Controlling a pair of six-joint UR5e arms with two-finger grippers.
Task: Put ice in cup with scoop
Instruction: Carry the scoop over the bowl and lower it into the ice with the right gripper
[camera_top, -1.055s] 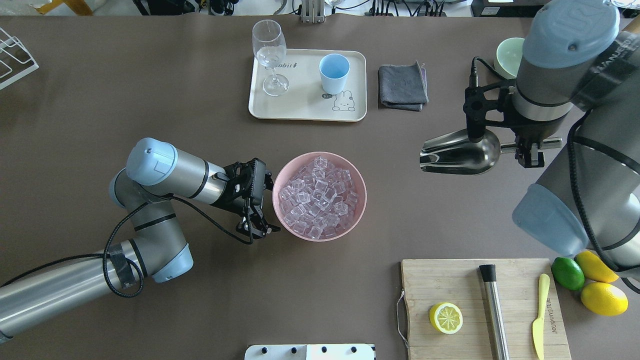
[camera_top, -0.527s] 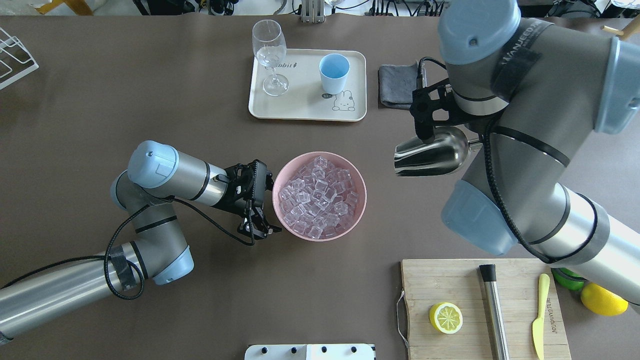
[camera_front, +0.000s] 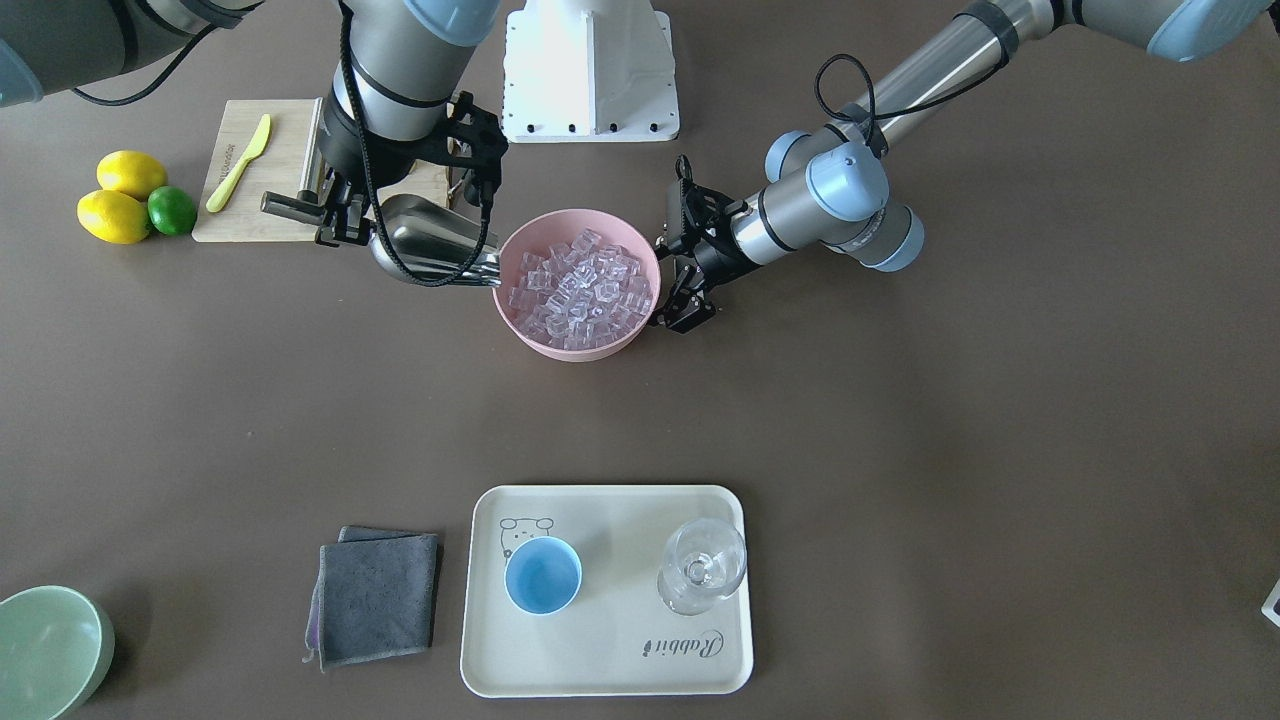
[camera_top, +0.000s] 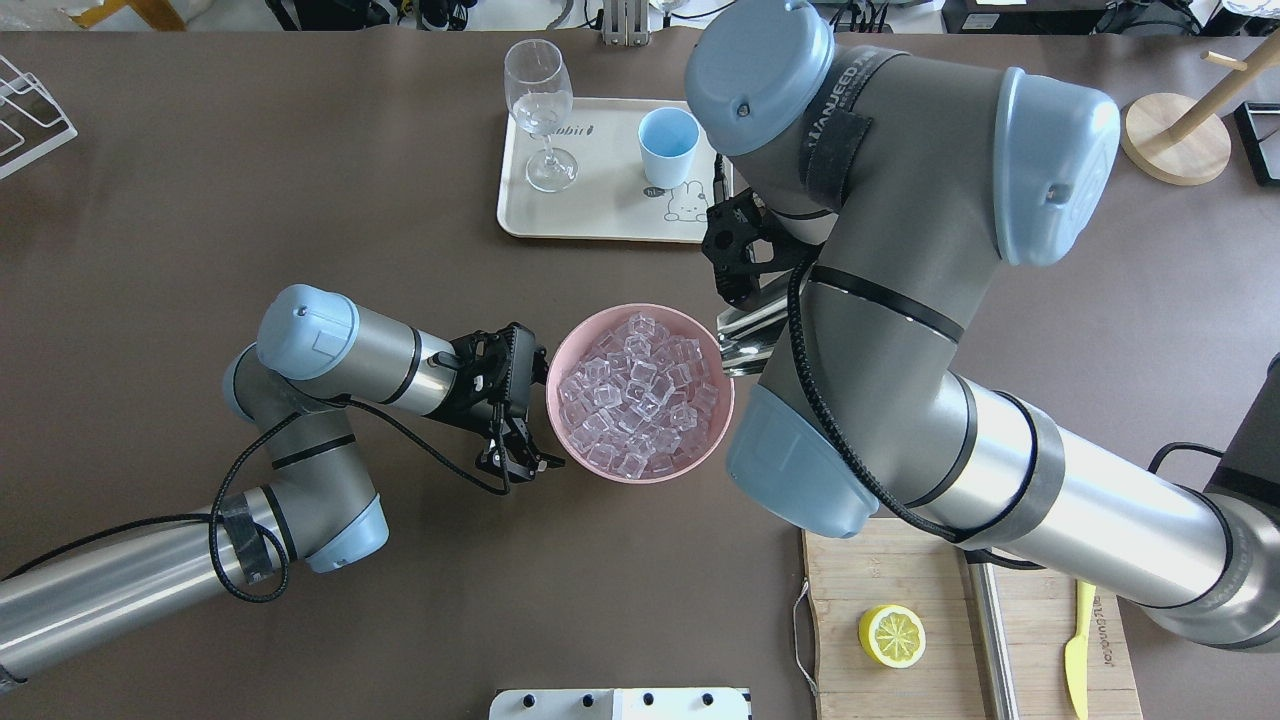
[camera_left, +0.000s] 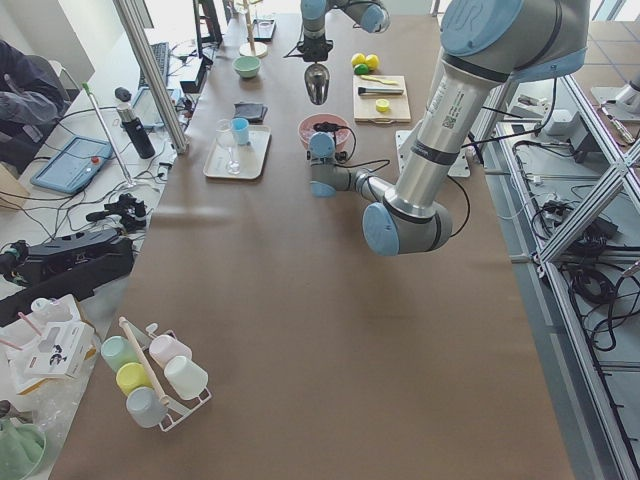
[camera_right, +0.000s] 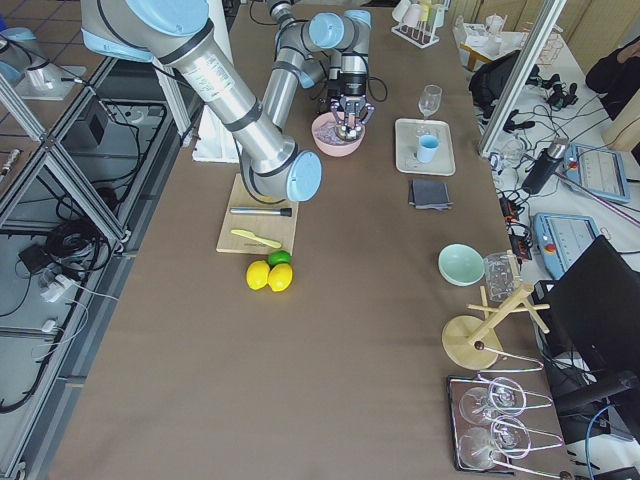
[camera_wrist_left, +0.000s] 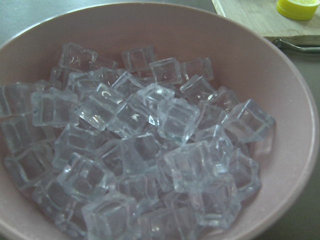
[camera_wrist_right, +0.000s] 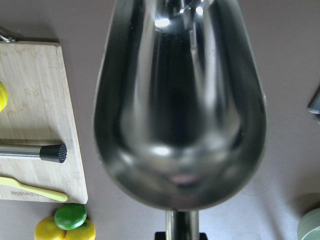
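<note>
While hovering at right rim of pink bowl (camera_front: 575, 352), grips empty scoop (camera_front: 430, 245) in right end effector (camera_front: 335, 224) | holds left end effector (camera_top: 518, 462) parted beside bowl | finds ice (camera_top: 635, 395) all in bowl, cup (camera_top: 668, 145) empty, far | to do: dig, carry, tip.

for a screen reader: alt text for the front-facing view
The right gripper holds the silver scoop, mouth at the rim of a pink bowl of ice. The left gripper sits beside the bowl; a blue cup stands on a tray.
</note>
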